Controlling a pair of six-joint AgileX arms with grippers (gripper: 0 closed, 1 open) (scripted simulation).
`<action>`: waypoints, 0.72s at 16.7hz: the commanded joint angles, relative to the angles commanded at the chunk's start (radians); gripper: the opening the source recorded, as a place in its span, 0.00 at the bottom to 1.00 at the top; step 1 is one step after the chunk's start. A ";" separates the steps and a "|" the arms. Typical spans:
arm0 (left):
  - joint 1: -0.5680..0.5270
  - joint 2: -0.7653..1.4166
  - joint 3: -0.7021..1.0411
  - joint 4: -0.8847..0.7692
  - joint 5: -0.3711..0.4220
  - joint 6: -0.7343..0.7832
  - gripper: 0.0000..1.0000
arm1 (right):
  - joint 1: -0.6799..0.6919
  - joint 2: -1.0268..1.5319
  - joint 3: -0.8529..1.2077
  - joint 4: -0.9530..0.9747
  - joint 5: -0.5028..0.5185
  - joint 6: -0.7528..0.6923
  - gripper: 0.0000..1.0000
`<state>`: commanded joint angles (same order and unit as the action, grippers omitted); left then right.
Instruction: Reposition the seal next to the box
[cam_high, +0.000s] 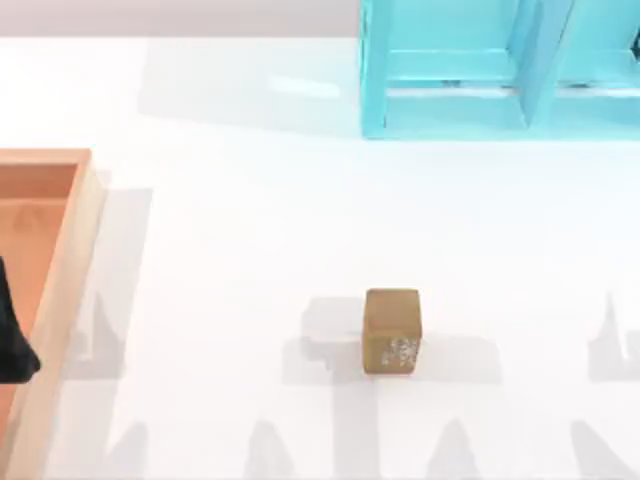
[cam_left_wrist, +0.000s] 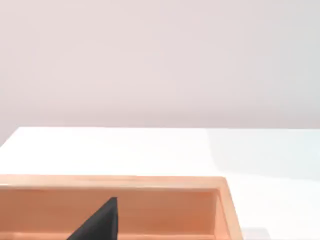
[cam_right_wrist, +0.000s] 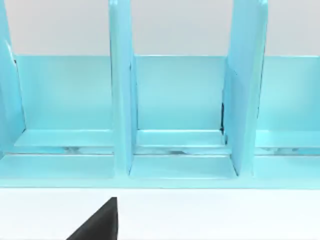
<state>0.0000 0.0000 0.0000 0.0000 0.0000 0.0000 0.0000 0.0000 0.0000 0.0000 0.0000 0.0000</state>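
Top view lists seal (cam_high: 392, 330) upright at 6 o'clock, box (cam_high: 62, 270) at 9; pincer states untellable, so I'd grasp squarely across its side faces.

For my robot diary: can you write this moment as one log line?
seal: on table, apart from box | left gripper: over box | right gripper: facing shelf

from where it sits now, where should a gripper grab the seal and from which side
Come straight down from above and close on the seal's two plain side faces, those toward the table's left and right. It stands as a small upright block alone on the white table, well apart from the box and the turquoise shelf, so nothing likely crowds the fingers.
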 joint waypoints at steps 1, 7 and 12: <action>0.000 0.000 0.000 0.000 0.000 0.000 1.00 | 0.000 0.000 0.000 0.000 0.000 0.000 1.00; -0.027 0.149 0.091 -0.126 -0.039 -0.023 1.00 | 0.000 0.000 0.000 0.000 0.000 0.000 1.00; -0.104 0.499 0.345 -0.379 -0.099 -0.117 1.00 | 0.000 0.000 0.000 0.000 0.000 0.000 1.00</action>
<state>-0.1043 0.4987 0.3452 -0.3787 -0.0994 -0.1172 0.0000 0.0000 0.0000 0.0000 0.0000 0.0000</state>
